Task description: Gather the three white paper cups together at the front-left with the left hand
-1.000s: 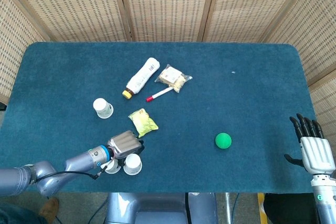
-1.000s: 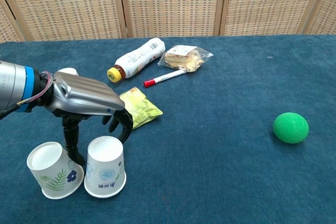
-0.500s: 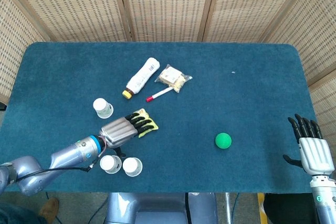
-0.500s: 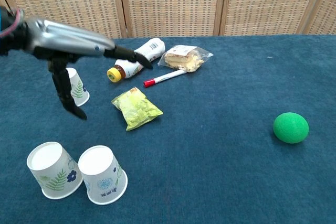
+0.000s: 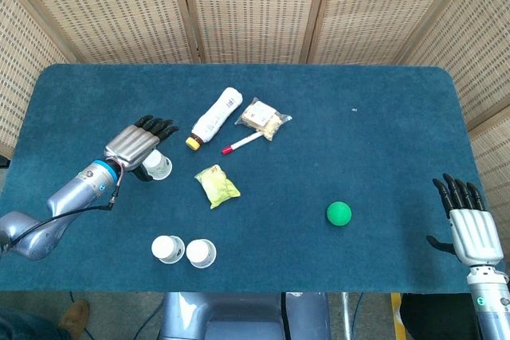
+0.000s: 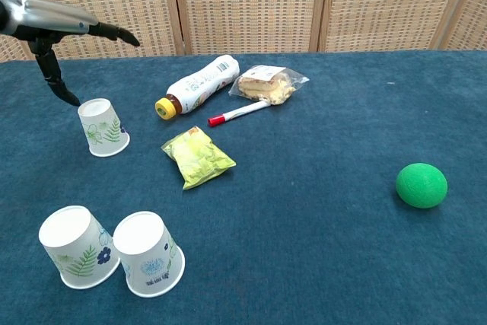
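Observation:
Two white paper cups stand upside down side by side at the front-left, seen in the head view as cup one and cup two. A third cup stands upside down farther back. My left hand hovers open just above and behind that third cup, fingers spread, holding nothing. My right hand hangs open off the table's front-right edge, seen only in the head view.
A yellow-green snack packet, a red-capped marker, a white bottle with a yellow cap and a clear bag of snacks lie mid-table. A green ball sits to the right. Wicker screens stand behind the table.
My left hand has let go of the second cup at the front-left, lifted, opened and swung back-left to above the third cup. The right hand barely moved.

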`<state>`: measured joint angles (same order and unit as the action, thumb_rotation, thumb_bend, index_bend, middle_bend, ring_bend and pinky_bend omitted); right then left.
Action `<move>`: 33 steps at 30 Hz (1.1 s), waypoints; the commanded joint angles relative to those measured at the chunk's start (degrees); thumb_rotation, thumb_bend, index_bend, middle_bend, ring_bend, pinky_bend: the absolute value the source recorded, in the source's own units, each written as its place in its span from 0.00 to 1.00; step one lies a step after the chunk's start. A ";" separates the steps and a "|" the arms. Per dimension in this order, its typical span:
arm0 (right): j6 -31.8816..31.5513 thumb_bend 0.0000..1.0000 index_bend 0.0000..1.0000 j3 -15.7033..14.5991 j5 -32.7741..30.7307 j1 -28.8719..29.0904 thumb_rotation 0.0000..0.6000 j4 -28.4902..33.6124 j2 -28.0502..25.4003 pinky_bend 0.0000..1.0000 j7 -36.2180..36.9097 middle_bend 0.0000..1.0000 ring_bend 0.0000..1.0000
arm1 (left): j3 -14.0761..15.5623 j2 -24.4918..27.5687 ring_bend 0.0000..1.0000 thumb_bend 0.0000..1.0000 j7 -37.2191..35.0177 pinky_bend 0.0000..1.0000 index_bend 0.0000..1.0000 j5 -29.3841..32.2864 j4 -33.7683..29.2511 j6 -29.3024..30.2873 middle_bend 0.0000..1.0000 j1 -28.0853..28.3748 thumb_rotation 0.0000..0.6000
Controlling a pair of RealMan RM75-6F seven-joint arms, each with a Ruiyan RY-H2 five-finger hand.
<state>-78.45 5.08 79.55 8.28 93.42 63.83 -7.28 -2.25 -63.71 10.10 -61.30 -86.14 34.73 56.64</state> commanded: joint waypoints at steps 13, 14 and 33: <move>0.68 0.00 0.00 0.13 -0.78 0.31 1.00 -0.47 0.32 0.00 -0.17 0.00 0.00 | 0.60 -14.10 0.14 0.00 -1.43 0.24 0.18 1.88 18.43 -3.43 0.07 -1.50 1.00; 0.72 0.00 0.00 0.13 -0.78 0.32 1.00 -0.49 0.32 0.00 -0.14 0.00 0.00 | 0.52 -14.31 0.17 0.00 -1.45 0.27 0.23 1.77 18.69 -3.41 0.11 -1.48 1.00; 1.12 0.00 0.00 0.17 -1.09 0.50 1.00 -0.77 0.36 0.00 0.27 0.00 0.00 | -2.40 -12.60 0.38 0.16 -4.44 0.37 0.52 -1.10 16.19 -0.38 0.35 -3.04 1.00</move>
<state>-77.33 5.25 78.45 8.78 92.65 64.19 -7.01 -3.92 -77.83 6.91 -61.53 -67.91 33.72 53.94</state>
